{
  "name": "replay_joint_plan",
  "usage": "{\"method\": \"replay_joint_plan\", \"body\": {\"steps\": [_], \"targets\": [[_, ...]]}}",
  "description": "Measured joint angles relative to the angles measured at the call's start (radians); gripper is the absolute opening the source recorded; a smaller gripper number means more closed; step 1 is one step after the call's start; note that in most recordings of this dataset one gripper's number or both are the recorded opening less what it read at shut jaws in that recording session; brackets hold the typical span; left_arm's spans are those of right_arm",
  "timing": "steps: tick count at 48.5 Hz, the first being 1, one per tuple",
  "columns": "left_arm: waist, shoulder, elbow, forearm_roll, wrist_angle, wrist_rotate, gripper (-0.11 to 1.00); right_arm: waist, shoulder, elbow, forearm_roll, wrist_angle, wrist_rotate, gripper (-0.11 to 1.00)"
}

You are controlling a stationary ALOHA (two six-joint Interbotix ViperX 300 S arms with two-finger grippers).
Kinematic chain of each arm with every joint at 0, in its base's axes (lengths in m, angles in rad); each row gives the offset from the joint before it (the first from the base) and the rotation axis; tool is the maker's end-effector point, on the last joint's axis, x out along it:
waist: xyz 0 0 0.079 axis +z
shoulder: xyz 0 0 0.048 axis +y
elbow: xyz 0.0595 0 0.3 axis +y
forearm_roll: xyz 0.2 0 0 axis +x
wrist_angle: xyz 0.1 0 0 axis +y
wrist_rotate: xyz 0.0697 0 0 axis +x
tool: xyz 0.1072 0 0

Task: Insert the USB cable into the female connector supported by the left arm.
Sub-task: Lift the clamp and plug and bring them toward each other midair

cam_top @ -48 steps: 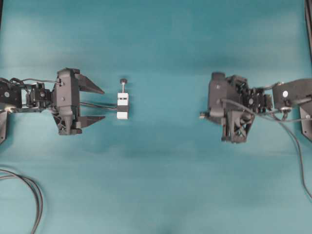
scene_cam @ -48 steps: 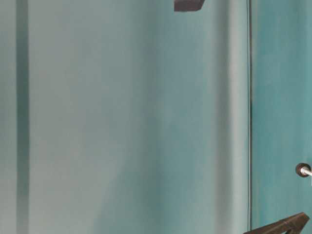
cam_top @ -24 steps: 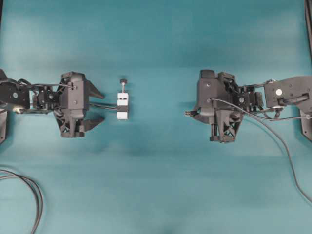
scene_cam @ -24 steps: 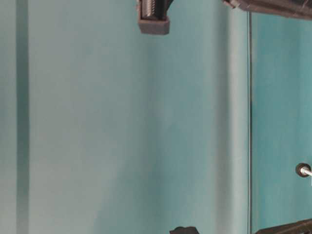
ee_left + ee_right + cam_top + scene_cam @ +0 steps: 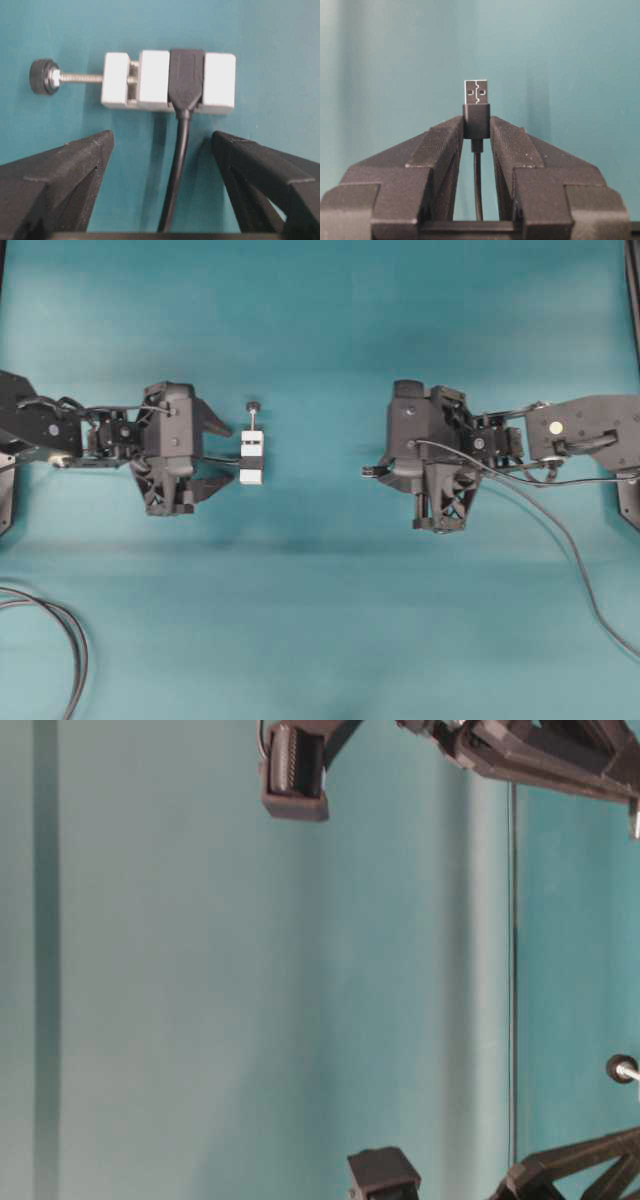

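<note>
From overhead, both arms have advanced toward the middle over the last second: the left gripper (image 5: 228, 453) has slid in until its spread fingers flank the cable just short of the connector (image 5: 251, 457), and the right gripper (image 5: 385, 469) has come in from the right edge, its plug (image 5: 368, 470) now poking out toward the gap. The connector itself has not shifted on the cloth (image 5: 320, 620), and plug and connector are still well apart. At table level, parts of the right arm (image 5: 540, 750) now fill the top edge where almost nothing showed a second ago, and left-arm pieces (image 5: 383, 1176) have risen into the bottom edge; the knob (image 5: 621, 1068) sits where it was. In the left wrist view the fingers (image 5: 65, 165) stand wide apart on either side of the connector's cable (image 5: 177, 170), with the connector (image 5: 169, 81) just ahead and untouched. In the right wrist view the gripper (image 5: 477, 131) is clamped on the plug (image 5: 476, 100), metal tip forward. I judge the left grasp comes next, with insertion still a way off.
</note>
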Motion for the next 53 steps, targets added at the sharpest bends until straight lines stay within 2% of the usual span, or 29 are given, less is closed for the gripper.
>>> {"method": "replay_joint_plan", "body": {"steps": [24,34,47,53], "targets": [[0.012,0.018,-0.034,0.0,0.0,0.0,0.93,-0.002,0.046,-0.043,-0.005,0.0,-0.002,0.22],[0.015,0.018,-0.037,0.0,0.006,0.0,0.93,-0.006,0.078,-0.083,-0.054,0.011,-0.005,0.22],[0.015,0.018,-0.038,0.0,0.011,0.0,0.93,-0.028,0.141,-0.17,-0.117,0.144,-0.005,0.22],[0.017,0.02,-0.038,0.0,0.011,0.0,0.93,-0.026,0.152,-0.199,-0.141,0.164,-0.006,0.22]]}}
